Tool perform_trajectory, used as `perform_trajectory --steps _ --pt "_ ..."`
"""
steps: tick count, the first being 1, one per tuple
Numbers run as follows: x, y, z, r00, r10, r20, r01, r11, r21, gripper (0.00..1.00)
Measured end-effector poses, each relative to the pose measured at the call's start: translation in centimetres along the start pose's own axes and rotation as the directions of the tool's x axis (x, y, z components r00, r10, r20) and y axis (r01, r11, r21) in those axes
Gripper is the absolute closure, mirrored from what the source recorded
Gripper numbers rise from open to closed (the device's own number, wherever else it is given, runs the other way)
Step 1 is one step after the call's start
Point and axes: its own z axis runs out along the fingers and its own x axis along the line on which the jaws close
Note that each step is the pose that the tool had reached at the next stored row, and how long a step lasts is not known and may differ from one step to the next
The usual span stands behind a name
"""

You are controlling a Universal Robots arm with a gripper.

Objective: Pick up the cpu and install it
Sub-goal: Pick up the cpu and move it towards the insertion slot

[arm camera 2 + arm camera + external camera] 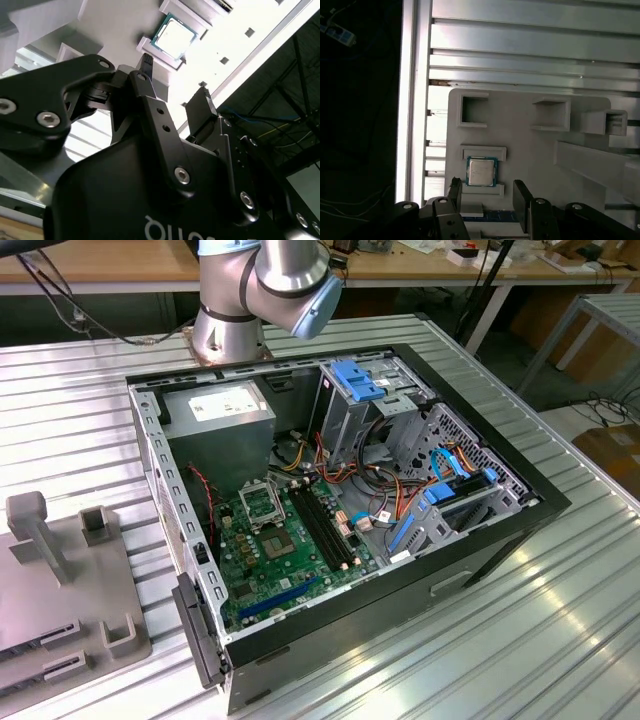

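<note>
The cpu (481,171), a small square chip with a dull silver top and a dark rim, lies flat between two low ridges on a grey holder plate (530,150). My gripper (487,196) hovers above it, open, with nothing between its black fingers (520,197). The chip sits just beyond the fingertips, slightly toward one finger. In the second wrist view the cpu (175,37) lies past the spread gripper (175,82). The open computer case (520,520) holds the green motherboard (290,560) with its silver-framed socket (262,505).
The grey holder plate (60,590) with raised blocks and a tall post (35,530) lies at the exterior view's left on the ribbed metal table (560,620). The arm's base (228,330) stands behind the case. Drive cages and cables (400,440) crowd the case's far side.
</note>
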Motion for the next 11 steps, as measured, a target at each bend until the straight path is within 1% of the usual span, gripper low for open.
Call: perform_trajectory --steps 4,6,7,8,10,11 --pt "0.0 0.01 0.01 1.0 0.0 0.0 0.0 1.0 0.001 0.46" --pt "0.01 0.02 0.05 1.0 0.0 -0.0005 0.0 0.9999 0.0117 0.46" --pt "0.01 0.0 0.27 1.0 0.0 -0.0006 0.001 0.9999 0.0139 0.46" --pt "0.02 -0.01 0.65 1.0 -0.004 -0.0007 0.004 0.9999 0.0139 0.46" --pt "0.04 -0.02 1.05 0.9999 -0.01 -0.0009 0.01 0.9999 0.0137 0.46" --pt "0.06 -0.03 1.5 0.9999 -0.012 -0.0009 0.012 0.9998 0.0137 0.46"
